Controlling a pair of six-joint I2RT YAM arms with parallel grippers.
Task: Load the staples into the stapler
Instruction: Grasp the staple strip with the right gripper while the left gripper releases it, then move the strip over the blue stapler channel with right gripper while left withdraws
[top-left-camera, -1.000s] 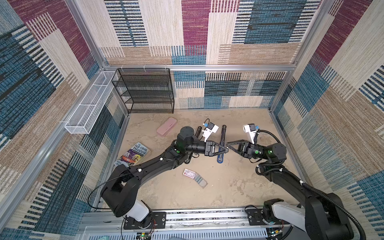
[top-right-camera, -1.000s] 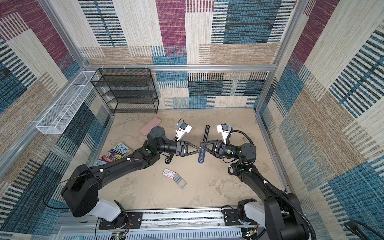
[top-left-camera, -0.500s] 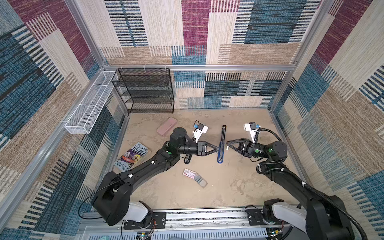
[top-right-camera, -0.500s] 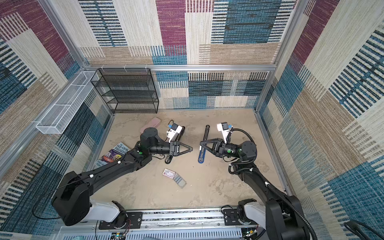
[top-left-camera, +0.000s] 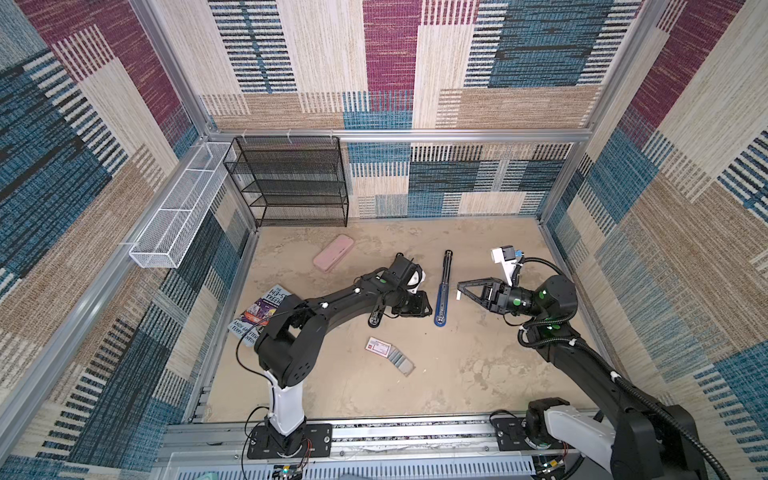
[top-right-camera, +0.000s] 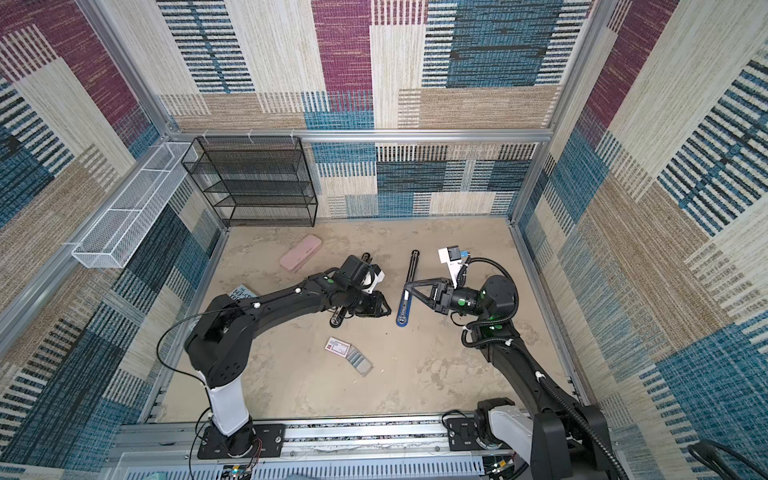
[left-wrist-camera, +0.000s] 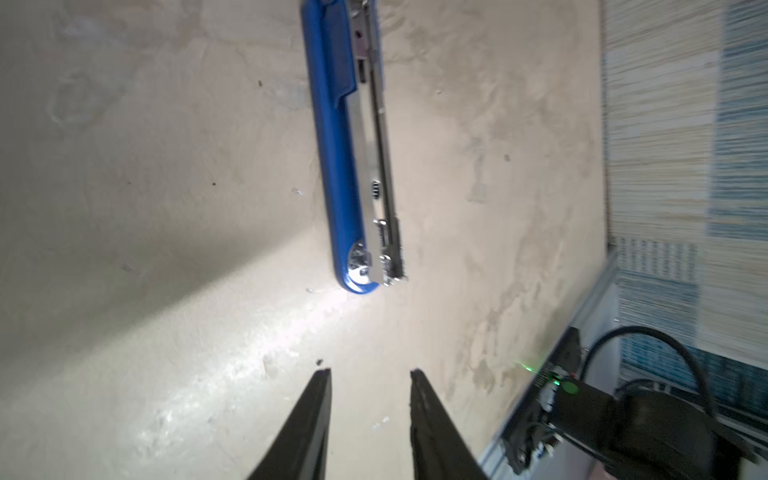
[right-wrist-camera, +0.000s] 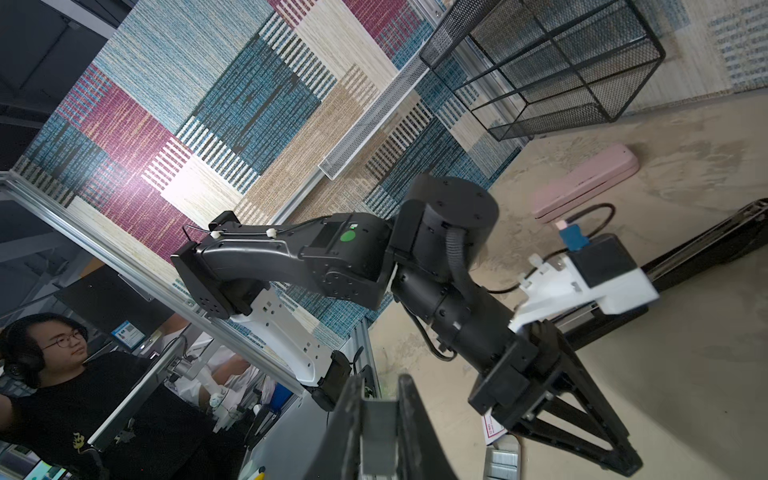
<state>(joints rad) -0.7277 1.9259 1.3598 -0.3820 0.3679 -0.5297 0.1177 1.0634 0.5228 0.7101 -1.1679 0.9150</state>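
stapler lies open on tabletop, not yet loaded. right gripper clenched on grey staple strip, just beside stapler. left gripper released, empty. staples box near front.

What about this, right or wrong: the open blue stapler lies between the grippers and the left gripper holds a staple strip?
Wrong arm: the right gripper holds the staple strip, as the right wrist view shows; the left gripper is open and empty. The open stapler does lie between them.
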